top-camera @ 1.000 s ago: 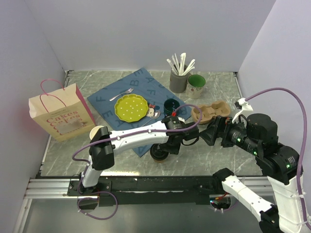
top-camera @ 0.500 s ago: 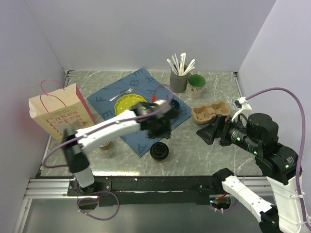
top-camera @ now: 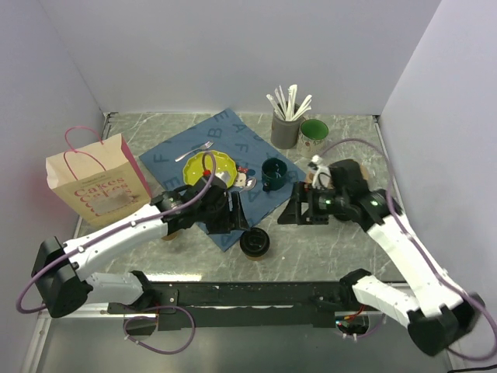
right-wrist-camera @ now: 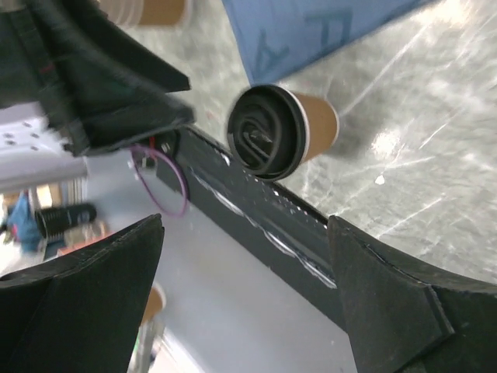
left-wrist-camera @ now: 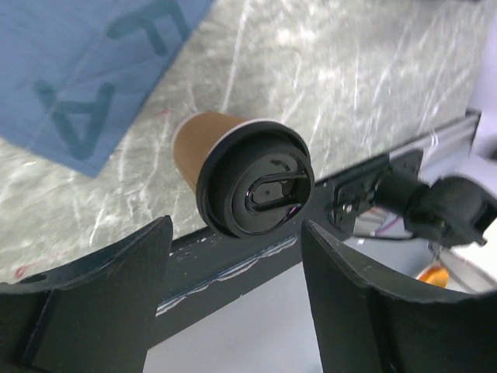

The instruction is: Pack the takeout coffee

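The takeout coffee (top-camera: 255, 243), a brown paper cup with a black lid, stands upright on the marble table near its front edge, just off the corner of the blue cloth (top-camera: 233, 148). It also shows in the left wrist view, takeout coffee (left-wrist-camera: 256, 183), and in the right wrist view, takeout coffee (right-wrist-camera: 268, 132). My left gripper (top-camera: 233, 216) hovers up and to the left of it, open and empty (left-wrist-camera: 235, 227). From the right, my right gripper (top-camera: 293, 211) faces the cup, jaws wide and empty (right-wrist-camera: 247, 221). Neither touches the cup.
A paper bag with pink handles (top-camera: 97, 183) stands at the left. On the cloth lie a yellow plate (top-camera: 208, 167), a fork (top-camera: 194, 150) and a dark mug (top-camera: 272, 175). A grey holder of straws (top-camera: 285, 128) and a green-lined mug (top-camera: 314, 136) stand at the back. Stacked paper cups (right-wrist-camera: 151, 9) sit under the left arm.
My left gripper has left the cup, opened wider and drawn back to the left. The right arm has reached in leftward toward the cup. The cup has stayed in place.
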`<state>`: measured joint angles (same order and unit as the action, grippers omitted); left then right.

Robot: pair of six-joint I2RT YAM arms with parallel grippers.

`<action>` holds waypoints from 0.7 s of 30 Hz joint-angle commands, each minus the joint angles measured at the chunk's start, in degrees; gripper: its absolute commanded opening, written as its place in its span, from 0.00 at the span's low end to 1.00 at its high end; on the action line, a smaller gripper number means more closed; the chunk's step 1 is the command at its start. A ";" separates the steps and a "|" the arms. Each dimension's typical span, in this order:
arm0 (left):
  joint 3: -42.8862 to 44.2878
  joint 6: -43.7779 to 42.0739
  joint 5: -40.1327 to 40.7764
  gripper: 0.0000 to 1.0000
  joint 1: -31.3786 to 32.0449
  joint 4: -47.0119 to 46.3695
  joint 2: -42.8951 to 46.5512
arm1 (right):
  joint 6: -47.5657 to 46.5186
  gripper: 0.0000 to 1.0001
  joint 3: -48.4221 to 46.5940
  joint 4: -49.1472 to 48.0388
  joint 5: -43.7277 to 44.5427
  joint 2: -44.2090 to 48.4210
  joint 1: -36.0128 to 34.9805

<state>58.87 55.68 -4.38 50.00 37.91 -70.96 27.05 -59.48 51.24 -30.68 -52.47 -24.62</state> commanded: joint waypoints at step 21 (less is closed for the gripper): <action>-10.26 -7.60 -5.99 0.64 -0.08 -15.67 -4.89 | -5.52 0.74 15.98 -20.74 -17.48 -18.46 -0.51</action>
<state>49.28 50.00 -9.50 50.00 24.86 -74.98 21.56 -44.49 36.16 -45.36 -69.67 -24.62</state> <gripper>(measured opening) 0.644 0.753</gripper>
